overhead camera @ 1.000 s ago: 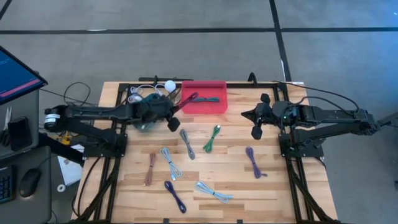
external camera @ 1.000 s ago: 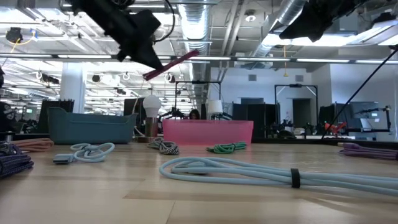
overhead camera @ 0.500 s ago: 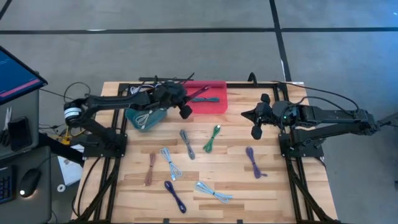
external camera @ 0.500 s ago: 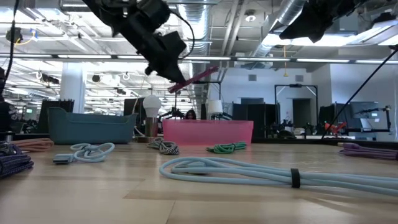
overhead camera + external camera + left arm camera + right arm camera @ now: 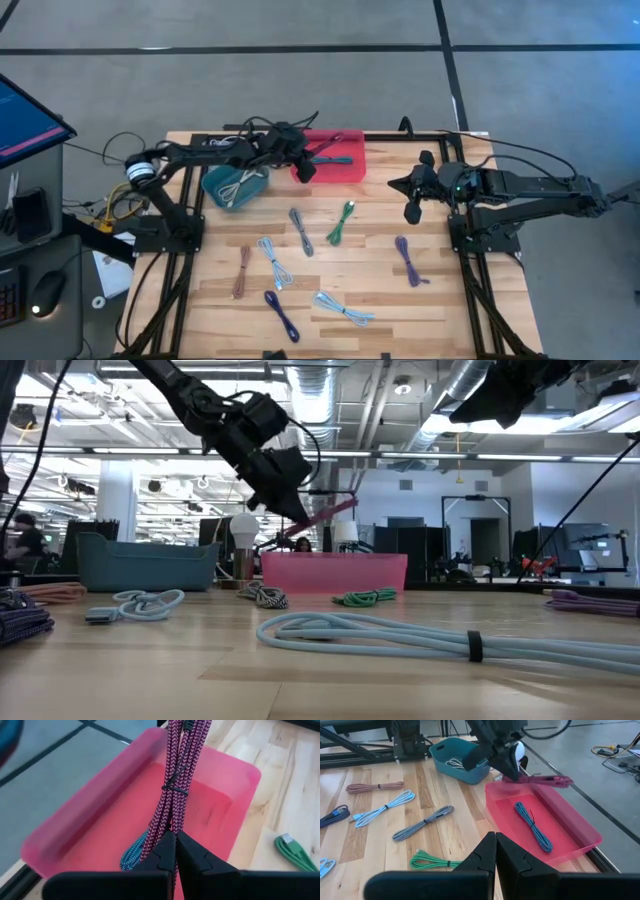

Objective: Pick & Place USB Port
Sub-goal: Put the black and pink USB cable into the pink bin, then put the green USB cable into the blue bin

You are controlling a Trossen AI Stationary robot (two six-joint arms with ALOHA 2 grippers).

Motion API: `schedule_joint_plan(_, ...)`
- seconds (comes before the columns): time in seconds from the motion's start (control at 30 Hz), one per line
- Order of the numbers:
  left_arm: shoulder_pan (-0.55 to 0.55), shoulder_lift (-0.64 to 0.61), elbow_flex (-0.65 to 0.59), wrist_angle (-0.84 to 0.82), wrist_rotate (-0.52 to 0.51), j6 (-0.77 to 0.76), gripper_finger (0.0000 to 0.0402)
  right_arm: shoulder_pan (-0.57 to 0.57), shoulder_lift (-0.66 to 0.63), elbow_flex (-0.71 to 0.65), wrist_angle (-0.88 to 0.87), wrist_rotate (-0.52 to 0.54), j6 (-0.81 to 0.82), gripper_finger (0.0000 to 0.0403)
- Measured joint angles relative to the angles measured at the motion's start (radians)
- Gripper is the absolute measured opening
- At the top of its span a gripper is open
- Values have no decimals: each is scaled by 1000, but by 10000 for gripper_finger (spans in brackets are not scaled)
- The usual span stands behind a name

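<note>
Item: maroon braided cable (image 5: 181,775), pinched in the left gripper (image 5: 303,167) above the pink tray (image 5: 350,172).
Risk: released askew, its long end could drape over the tray's rim. Open floor lies beside the teal cable (image 5: 532,827) inside. Right gripper (image 5: 412,212) clamped empty, well apart from the tray.

Left arm (image 5: 200,155): dark, slim jointed links, with a white ring at the elbow joint and thin black cables looping loose along the forearm. Right arm (image 5: 520,185): same dark build, black cable trailing over the links. Fingers (image 5: 162,860): matte black, wedge-shaped, on a flat black crossbar.
</note>
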Motion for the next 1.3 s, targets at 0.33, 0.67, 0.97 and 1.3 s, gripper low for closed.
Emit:
schedule_joint_plan(0.33,8,91,0,24,8,0,6,0,0,0,0,0,0,1)
schedule_joint_plan(0.67,9,129,0,31,6,-3,6,0,0,0,0,0,0,1)
schedule_joint_plan(0.97,7,129,0,51,-36,-10,20,0,0,0,0,0,0,1)
schedule_joint_plan(1.3,-7,129,0,53,-38,-11,32,0,0,0,0,-1,0,1)
